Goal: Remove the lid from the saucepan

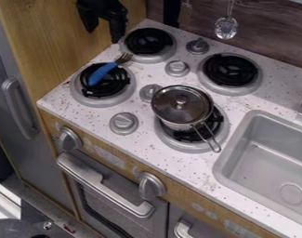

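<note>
Well, the end effector (103, 35) hangs wide open.

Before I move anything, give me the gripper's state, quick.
Gripper: open, its fingers apart, holding nothing.

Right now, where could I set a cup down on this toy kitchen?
The back-right burner, behind the saucepan, is bare, as is the sink. Crowded: the front-right burner under that pan, the front-left one with the blue-handled fork, and near the gripper.
</note>
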